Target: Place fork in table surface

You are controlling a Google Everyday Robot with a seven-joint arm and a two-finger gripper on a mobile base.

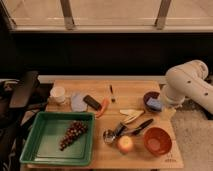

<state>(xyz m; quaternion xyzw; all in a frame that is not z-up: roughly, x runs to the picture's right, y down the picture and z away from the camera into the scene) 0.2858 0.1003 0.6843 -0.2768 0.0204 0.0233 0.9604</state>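
Note:
The fork (112,93) is thin, with a dark handle and a pale end. It lies flat on the light-brown wooden table surface (100,155), near the back middle, just right of the black phone-like slab (92,102). My white arm (187,82) reaches in from the right. My gripper (168,106) is at the table's right edge, beside the dark bowl, well right of the fork and apart from it. Most of it is hidden by the arm.
A green tray (35,147) with grapes sits front left. A white cup (58,93), grey lid (78,102) and orange piece (103,107) sit toward the back left. A dark bowl with a blue sponge (153,102), knife (140,126), metal scoop (111,134), apple (125,144) and red bowl (157,141) sit right.

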